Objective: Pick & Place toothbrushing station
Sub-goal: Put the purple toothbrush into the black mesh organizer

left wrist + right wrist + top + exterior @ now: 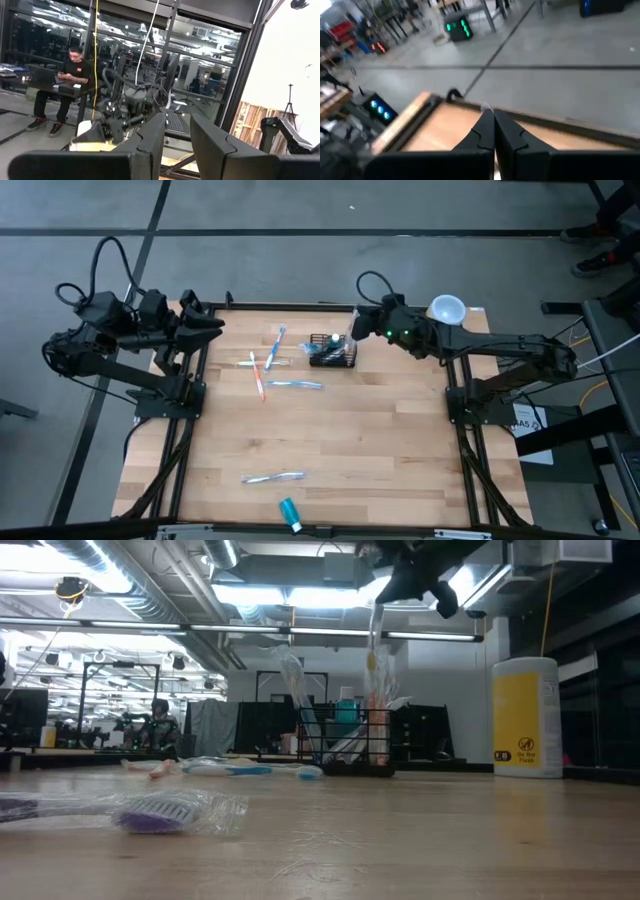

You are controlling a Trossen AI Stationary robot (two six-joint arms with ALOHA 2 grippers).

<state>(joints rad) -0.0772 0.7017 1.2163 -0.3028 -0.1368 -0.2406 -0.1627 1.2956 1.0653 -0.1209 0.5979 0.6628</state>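
Hovering above the black wire-mesh caddy (333, 352) at the far middle of the wooden surface (330, 440), the right gripper (355, 327) pinches a wrapped toothbrush (375, 635) between fingers pressed together, its lower end dipping into the caddy. The left gripper (212, 326) waits at the far left edge, fingers (150, 140) narrowly parted, holding nothing. 5 wrapped toothbrushes (294, 384) lie loose on the surface, and a yellow canister (525, 718) stands right of the caddy in the low view.
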